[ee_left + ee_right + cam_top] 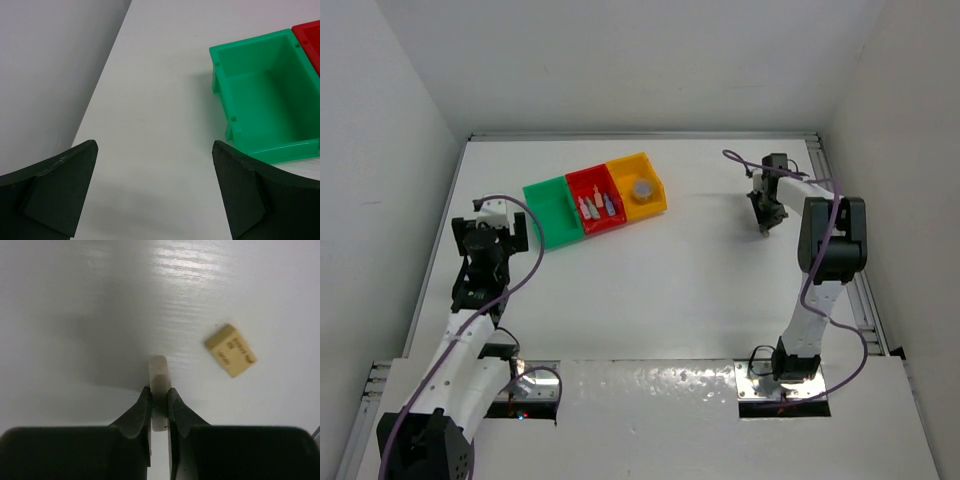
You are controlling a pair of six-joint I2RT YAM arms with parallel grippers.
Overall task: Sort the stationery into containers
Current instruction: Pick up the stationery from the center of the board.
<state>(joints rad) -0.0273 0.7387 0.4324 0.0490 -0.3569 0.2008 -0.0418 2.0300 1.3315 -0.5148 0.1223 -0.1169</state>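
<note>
My right gripper [159, 390] is shut on a pale oblong piece [158, 369] that stands on edge between the jaws, low over the white table. A tan block [230, 350] lies flat just to its right, apart from the fingers. In the top view this gripper [764, 228] points down at the table's right side. The containers sit in a row at the back left: green bin [551, 212], red bin [582, 180] with several small oblong pieces [596, 207], and yellow-orange bin [658, 195] holding a grey round roll [642, 188]. My left gripper [155, 145] stands open beside the green bin [250, 47], which holds nothing.
White walls close in the table on the left, back and right. A metal rail [868, 300] runs along the right edge. The right arm's cable [745, 160] loops above its wrist. The left wall [45, 75] stands close to my left gripper.
</note>
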